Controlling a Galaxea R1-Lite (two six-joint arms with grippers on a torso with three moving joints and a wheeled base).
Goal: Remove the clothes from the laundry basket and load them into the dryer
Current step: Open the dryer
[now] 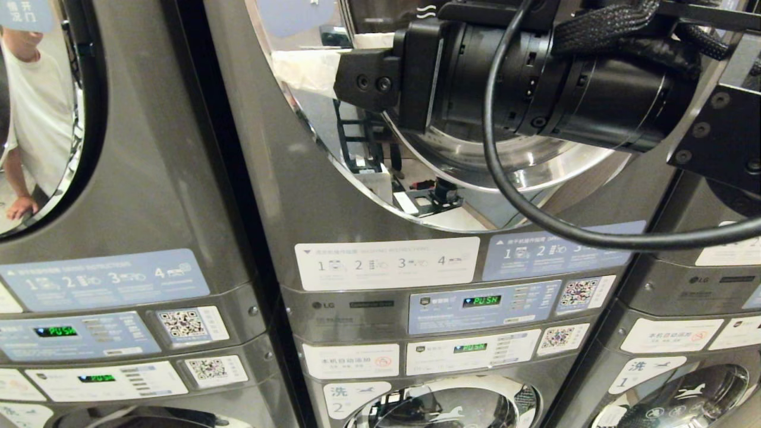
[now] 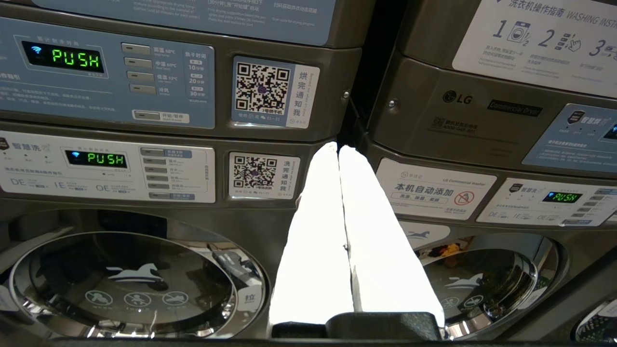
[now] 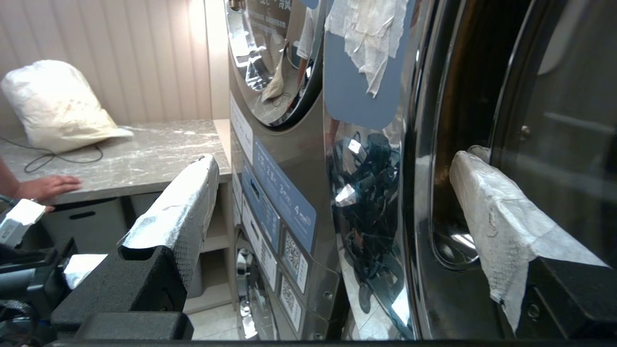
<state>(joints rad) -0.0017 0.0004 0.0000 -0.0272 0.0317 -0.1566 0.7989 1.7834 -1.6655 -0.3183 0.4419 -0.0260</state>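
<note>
Stacked laundromat machines, right gripper (image 3: 332, 193) raised at the dryer door (image 1: 475, 172), fingers spread (holding nothing), left gripper (image 2: 340, 159) pressed together.

Glossy grey metal dryer (image 1: 380, 196), mirror-bright chrome door rim (image 3: 424, 193), matt white-wrapped tool fingers (image 3: 496, 221), polished marble counter (image 3: 144, 159)

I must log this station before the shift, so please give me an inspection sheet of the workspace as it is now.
Surface: marble counter beside the machines.
Job's things: dryer door in front of the head camera; no basket or clothes seen.
Clutter: white bag on the counter.
Grippers: right gripper open at the door edge, nothing held; left gripper shut, empty, low before the panels.
Cables: black cable looping off the right arm; thin cord by the bag.
Surroundings: stacked machines showing PUSH; a person's hand on the counter.
</note>
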